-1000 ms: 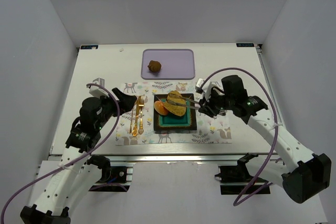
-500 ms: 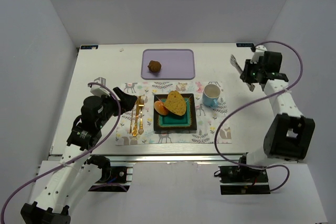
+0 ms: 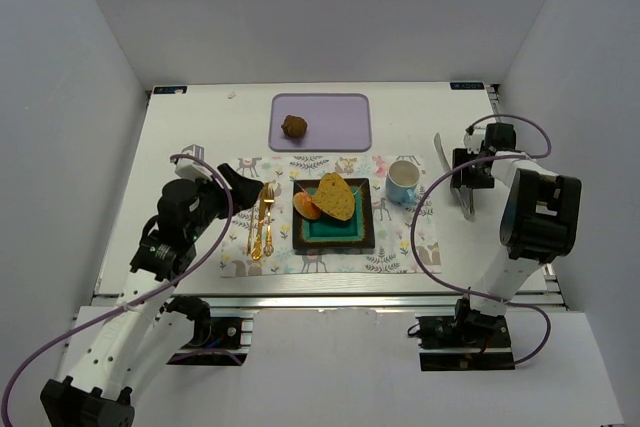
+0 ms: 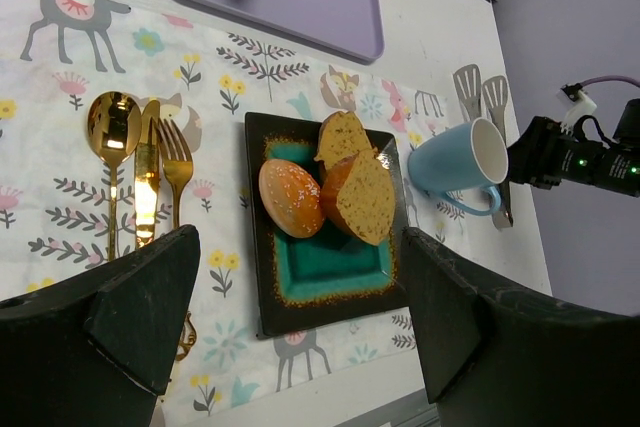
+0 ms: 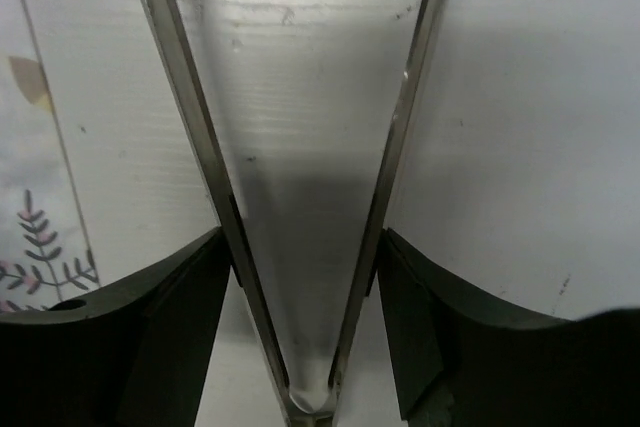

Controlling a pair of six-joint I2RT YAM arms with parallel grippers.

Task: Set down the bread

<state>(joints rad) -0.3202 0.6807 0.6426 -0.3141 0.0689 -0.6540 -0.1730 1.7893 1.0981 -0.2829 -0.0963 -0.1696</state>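
- Bread (image 3: 331, 199) is found gathered on the dark square plate (image 3: 362, 239) at the middle of the flowered placemat (image 3: 405, 247). Two yellow slices are leaned together there, and the small orange roll is tucked against their left side.
- No piece of that bread is seen on the bench (image 3: 190, 127), on the mat, or in either arm's grasp, so the placing is judged to be done, or all but done.
- Metal tongs (image 5: 188, 97) are gripped loosely between the right jaws. In the right wrist view, both sprung arms are pressed outward against the inner faces of the fingers (image 5: 150, 317), and nothing is held between the tongs' tips.
- The tongs are kept to the right of the blue cup (image 3: 402, 181), over bare bench and well apart from the plate. Whether they are resting on the surface cannot be told.
- The left jaws are spread wide and empty above the placemat's left part, near the gold cutlery (image 3: 260, 215).
- A brown lump (image 3: 293, 126) is seen alone on the purple tray (image 3: 350, 107) at the far side. Whether it counts as bread cannot be told; if it does, it is the one piece left to move.
- Otherwise only the release of the tongs is judged to be left.
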